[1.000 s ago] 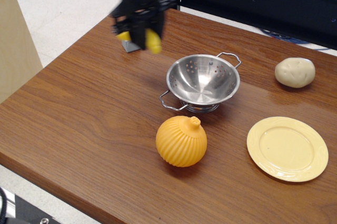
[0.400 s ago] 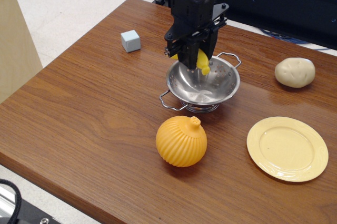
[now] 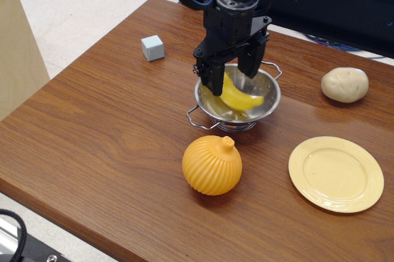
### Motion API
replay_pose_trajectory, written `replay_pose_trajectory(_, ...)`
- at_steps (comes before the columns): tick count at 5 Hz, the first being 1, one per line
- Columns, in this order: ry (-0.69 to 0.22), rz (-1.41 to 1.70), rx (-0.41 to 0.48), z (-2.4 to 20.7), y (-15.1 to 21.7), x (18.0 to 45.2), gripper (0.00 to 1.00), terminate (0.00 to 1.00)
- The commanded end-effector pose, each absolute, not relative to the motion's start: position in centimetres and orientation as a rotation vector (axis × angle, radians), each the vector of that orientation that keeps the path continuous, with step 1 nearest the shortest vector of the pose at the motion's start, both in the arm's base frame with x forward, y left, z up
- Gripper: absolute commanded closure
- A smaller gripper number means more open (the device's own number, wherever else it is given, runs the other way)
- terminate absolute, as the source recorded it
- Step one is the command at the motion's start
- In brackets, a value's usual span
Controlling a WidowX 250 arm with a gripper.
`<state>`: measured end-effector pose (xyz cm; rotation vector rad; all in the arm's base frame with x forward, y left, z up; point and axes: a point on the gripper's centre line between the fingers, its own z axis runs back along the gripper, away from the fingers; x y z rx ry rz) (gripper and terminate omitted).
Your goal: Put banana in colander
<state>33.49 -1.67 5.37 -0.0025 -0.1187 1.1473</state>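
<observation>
The yellow banana (image 3: 240, 96) lies inside the steel colander (image 3: 209, 106), which stands in the middle of the wooden table. My black gripper (image 3: 231, 76) hangs directly over the colander's bowl. Its two fingers are spread apart, one at the left rim and one near the back rim, and the banana lies free between and below them. The gripper is open and holds nothing.
An orange ribbed onion-shaped toy (image 3: 212, 165) sits just in front of the colander. A pale-yellow plate (image 3: 336, 174) lies front right. A beige potato (image 3: 345, 84) sits at the far right. A small grey cube (image 3: 152, 47) sits back left. The table edge runs along the front and left.
The gripper carried the banana from the back left, near the grey cube, to over the colander. It then opened, and the banana dropped into the bowl.
</observation>
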Motion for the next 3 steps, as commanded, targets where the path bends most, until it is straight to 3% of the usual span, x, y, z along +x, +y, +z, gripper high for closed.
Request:
replay_pose_trajectory(1,-0.257,1.051,-0.083,12.7,-0.78,34.23,0.0,0.0)
replay_pose_trajectory(2,-0.257,1.051,-0.083,12.7,-0.78,34.23,0.0,0.0)
replay_pose_trajectory(3,-0.257,1.051,-0.083,12.7,-0.78,34.23,0.0,1.0)
